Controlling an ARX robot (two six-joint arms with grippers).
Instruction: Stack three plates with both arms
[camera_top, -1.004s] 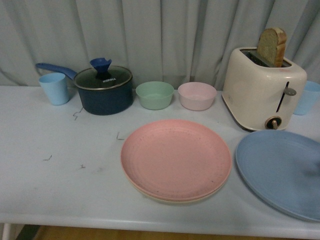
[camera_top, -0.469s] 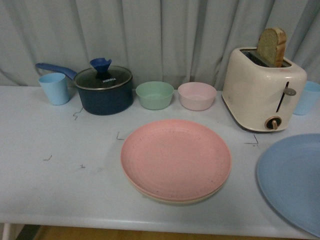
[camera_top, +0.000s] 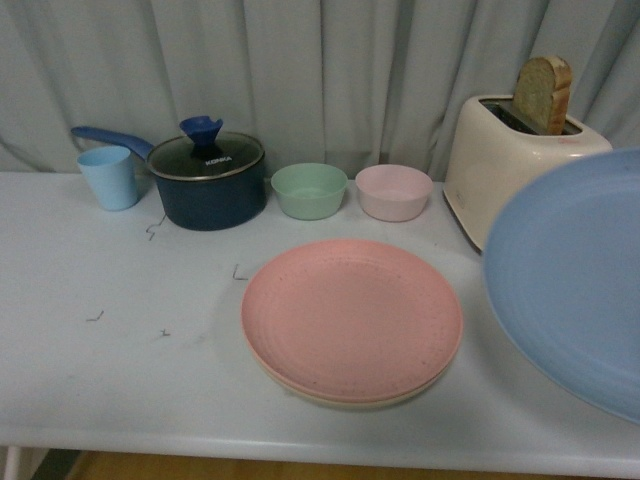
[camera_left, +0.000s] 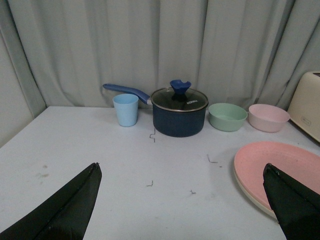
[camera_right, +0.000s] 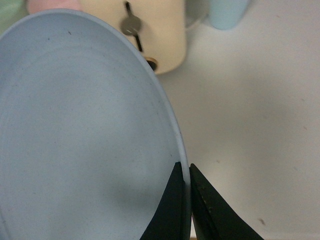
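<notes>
A large round matte blue plate (camera_top: 570, 280) hangs tilted at the right, covering part of a cream toaster (camera_top: 480, 150). Only the right wrist view shows the right gripper (camera_right: 185, 175) pinching its rim. A round pink plate (camera_top: 350, 315) lies on a beige-cream plate (camera_top: 330, 397) near the front edge of the white tabletop (camera_top: 120, 360). The left gripper (camera_left: 181, 167) gapes wide over bare surface beside them.

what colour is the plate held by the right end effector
Light blue with faint concentric rings; the plate shows best in the right wrist view.
</notes>
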